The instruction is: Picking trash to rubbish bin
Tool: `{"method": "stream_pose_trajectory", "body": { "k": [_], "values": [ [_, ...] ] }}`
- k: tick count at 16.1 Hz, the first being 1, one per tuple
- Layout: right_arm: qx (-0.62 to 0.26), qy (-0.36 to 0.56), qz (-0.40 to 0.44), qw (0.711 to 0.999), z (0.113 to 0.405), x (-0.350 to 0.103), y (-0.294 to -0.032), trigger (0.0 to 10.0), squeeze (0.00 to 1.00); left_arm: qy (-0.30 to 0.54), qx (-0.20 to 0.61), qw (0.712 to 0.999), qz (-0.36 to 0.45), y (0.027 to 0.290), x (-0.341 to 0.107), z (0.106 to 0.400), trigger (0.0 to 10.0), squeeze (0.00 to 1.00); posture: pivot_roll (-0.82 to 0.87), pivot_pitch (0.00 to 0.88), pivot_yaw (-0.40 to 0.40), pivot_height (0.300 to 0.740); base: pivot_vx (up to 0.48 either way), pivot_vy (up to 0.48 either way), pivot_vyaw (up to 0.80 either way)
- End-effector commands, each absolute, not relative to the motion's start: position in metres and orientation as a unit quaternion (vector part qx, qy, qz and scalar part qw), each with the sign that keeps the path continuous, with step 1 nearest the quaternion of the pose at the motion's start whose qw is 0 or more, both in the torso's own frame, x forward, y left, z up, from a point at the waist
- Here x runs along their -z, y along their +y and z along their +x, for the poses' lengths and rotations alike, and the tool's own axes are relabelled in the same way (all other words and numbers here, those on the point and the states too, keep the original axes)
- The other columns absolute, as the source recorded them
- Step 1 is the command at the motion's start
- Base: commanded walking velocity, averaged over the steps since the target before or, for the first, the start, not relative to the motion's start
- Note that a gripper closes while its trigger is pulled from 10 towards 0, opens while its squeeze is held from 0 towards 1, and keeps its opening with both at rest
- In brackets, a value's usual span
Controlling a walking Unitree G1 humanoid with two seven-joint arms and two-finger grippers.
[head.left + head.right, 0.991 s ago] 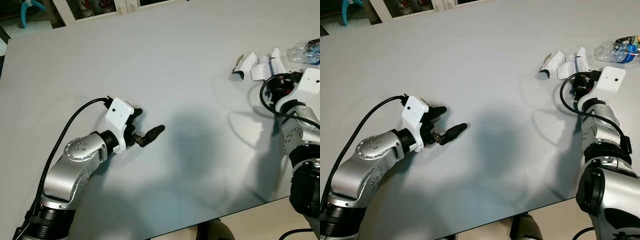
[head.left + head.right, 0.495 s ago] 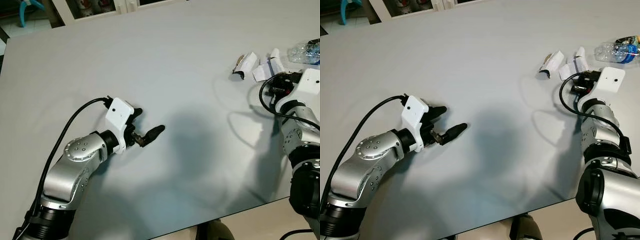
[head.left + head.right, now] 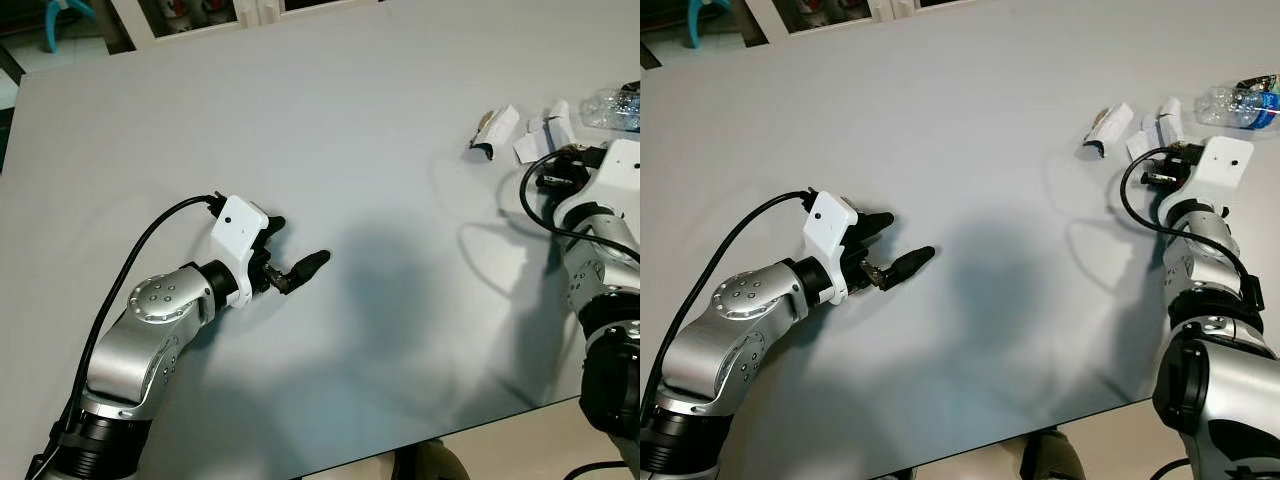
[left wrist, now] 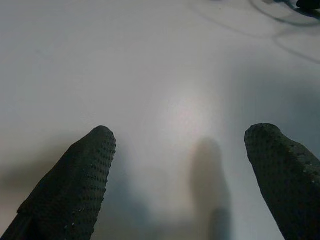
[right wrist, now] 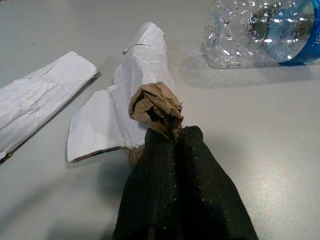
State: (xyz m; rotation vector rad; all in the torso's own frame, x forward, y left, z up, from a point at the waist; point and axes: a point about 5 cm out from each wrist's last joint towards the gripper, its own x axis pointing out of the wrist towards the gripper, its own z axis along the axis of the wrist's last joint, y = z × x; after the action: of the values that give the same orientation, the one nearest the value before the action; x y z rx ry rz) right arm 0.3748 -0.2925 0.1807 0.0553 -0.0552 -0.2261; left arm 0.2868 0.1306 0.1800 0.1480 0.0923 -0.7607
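Observation:
In the right wrist view my right gripper [image 5: 172, 137] is shut on a crumpled brown paper wad [image 5: 156, 106], just above a torn white paper piece [image 5: 117, 117] on the grey table [image 3: 350, 120]. A second white strip [image 5: 40, 97] lies beside it, and a crushed clear plastic bottle [image 5: 260, 30] lies beyond. In the eye views the right gripper [image 3: 550, 180] is at the table's far right, by the white scraps [image 3: 555, 120], the strip [image 3: 497, 127] and the bottle [image 3: 612, 105]. My left gripper [image 3: 297, 245] hovers open over bare table at the left, its fingertips [image 4: 97, 145] wide apart.
The table's near edge [image 3: 480, 420] runs across the lower right, with floor below it. White furniture and a blue object [image 3: 62, 12] stand past the far edge. A black cable [image 3: 530, 205] loops by my right wrist.
The view has shifted slightly. My right wrist has edged a little at the paper scraps, which lie slightly differently. The left arm has not moved.

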Motion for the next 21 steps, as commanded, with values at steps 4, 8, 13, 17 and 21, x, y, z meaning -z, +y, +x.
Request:
{"method": "stream_pose_trajectory", "body": {
  "k": [4, 8, 13, 17, 21],
  "values": [
    [0.107, 0.033, -0.012, 0.994, 0.367, -0.147, -0.285, 0.0, 0.0, 0.047, 0.378, 0.922, 0.075, 0.125, -0.177, 0.286, 10.0, 0.0, 0.5, 0.292, 0.106, 0.74, 0.0, 0.0, 0.0],
    [0.106, -0.009, -0.04, 0.994, 0.362, -0.15, -0.287, 0.0, 0.0, 0.038, 0.386, 0.919, 0.069, 0.117, -0.178, 0.291, 10.0, 0.0, 0.47, 0.26, 0.105, 0.74, 0.0, 0.0, 0.0],
    [0.122, -0.116, -0.062, 0.984, 0.33, -0.15, -0.281, 0.0, 0.0, 0.027, 0.411, 0.91, 0.052, 0.097, -0.175, 0.299, 10.0, 0.0, 0.36, 0.219, 0.105, 0.74, 0.0, 0.0, 0.0],
    [0.151, -0.151, -0.063, 0.975, 0.284, -0.151, -0.269, 0.5, 0.0, 0.019, 0.428, 0.903, 0.036, 0.081, -0.172, 0.305, 10.0, 0.0, 0.27, 0.191, 0.095, 0.74, 0.0, 0.0, 0.0],
    [0.168, -0.172, -0.084, 0.967, 0.254, -0.171, -0.253, 0.7, 0.0, -0.001, 0.424, 0.905, 0.026, 0.066, -0.173, 0.31, 10.0, 0.0, 0.21, 0.17, 0.088, 0.74, 0.0, 0.0, 0.0]
  ]
}}
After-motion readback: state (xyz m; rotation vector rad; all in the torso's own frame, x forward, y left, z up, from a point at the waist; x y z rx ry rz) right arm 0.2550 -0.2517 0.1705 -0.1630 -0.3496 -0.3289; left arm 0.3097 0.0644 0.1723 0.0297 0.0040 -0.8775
